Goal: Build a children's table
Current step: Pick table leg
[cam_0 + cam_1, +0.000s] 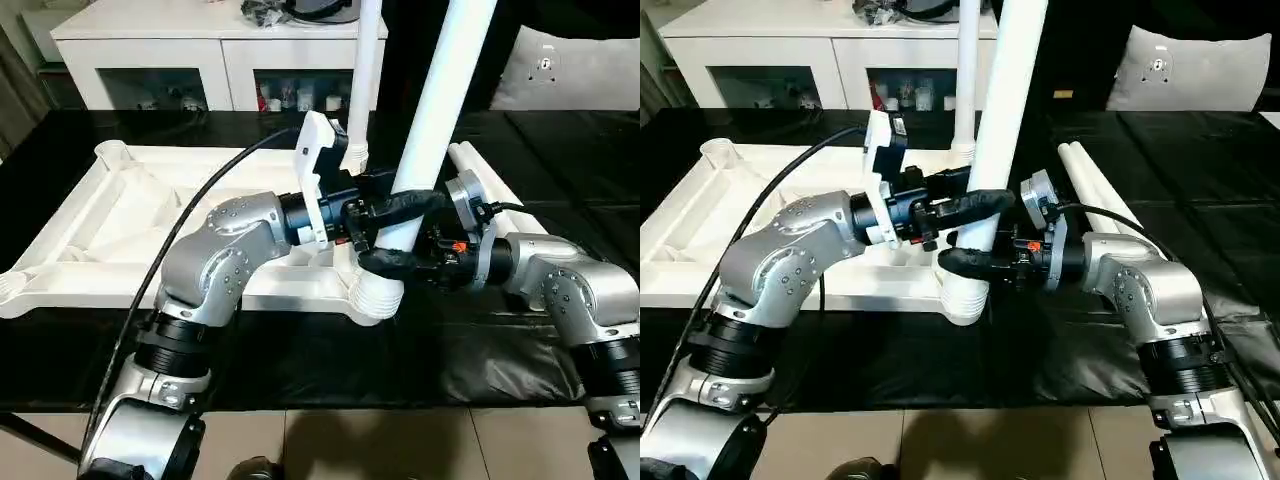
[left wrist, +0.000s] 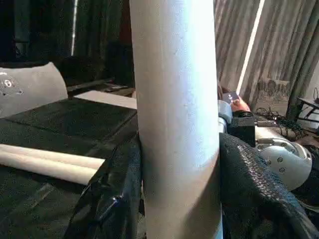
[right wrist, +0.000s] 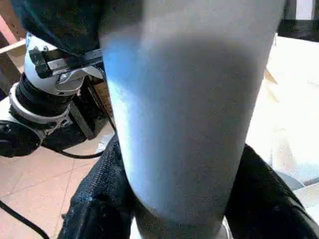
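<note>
no text, label, brand, number or sign can be read anywhere in these views. the small items behind the glass doors of the white cabinet (image 1: 205,60) at the far side are too small to make out any lettering.

Evenly lit from above, glare on white leg (image 1: 440,90), soft shadows on floor (image 1: 400,440), blurred close-up wrist views.
</note>
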Tool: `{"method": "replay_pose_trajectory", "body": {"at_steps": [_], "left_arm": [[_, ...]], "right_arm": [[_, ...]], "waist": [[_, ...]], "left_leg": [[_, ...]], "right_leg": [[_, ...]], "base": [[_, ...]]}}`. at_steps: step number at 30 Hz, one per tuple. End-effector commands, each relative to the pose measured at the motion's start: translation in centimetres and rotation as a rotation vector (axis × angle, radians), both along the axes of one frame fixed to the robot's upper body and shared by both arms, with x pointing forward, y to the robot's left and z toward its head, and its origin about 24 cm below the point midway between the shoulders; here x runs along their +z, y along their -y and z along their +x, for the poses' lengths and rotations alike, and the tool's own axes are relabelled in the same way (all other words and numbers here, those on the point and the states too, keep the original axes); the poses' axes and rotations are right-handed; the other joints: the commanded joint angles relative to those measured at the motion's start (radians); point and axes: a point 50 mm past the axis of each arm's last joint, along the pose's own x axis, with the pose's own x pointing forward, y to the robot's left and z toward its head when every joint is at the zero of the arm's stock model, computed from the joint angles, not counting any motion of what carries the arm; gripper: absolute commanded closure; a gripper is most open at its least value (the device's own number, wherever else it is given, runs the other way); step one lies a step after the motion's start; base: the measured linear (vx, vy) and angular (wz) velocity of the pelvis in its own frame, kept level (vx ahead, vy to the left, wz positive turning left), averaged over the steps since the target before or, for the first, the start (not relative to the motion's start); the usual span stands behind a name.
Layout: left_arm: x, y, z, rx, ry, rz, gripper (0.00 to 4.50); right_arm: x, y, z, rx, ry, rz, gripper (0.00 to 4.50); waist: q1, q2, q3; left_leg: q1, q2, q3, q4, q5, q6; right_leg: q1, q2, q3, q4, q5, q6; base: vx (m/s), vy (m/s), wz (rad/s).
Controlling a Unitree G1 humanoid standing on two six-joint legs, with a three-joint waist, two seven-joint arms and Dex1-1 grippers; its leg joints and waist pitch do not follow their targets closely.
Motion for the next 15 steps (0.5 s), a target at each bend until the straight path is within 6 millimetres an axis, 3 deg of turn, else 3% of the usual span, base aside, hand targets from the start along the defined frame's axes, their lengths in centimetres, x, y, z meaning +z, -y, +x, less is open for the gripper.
{"method": "replay_pose_trajectory", "body": {"at_steps": [1, 14, 15], "left_arm": [[1.0, -0.26, 0.45, 0.049, 0.05, -0.007, 2.62], [0.9, -0.29, 0.15, 0.042, 0.046, -0.006, 2.63], [0.9, -0.3, 0.17, 0.043, 0.046, -0.006, 2.63]], "right_arm": [[-0.06, -0.69, -0.22, 0.033, -0.004, -0.003, 2.58], [-0.52, -0.76, 0.0, -0.016, 0.006, -0.02, 2.61], [-0.51, -0.77, 0.02, -0.016, 0.006, -0.019, 2.05]], "waist": [[0.004, -0.02, -0.073], [0.003, -0.018, -0.073], [0.003, -0.018, -0.072]], "left_leg": [[0.027, 0.053, -0.029, -0.068, -0.216, 0.037], [0.027, 0.053, -0.029, -0.069, -0.22, 0.035], [0.027, 0.053, -0.03, -0.069, -0.223, 0.034]], "right_leg": [[0.045, -0.058, 0.038, -0.073, -0.273, -0.202], [0.044, -0.058, 0.037, -0.073, -0.269, -0.203], [0.045, -0.058, 0.037, -0.073, -0.273, -0.202]], "base": [[0.0, 0.0, 0.0], [0.0, 0.0, 0.0], [0.0, 0.0, 0.0]]}}
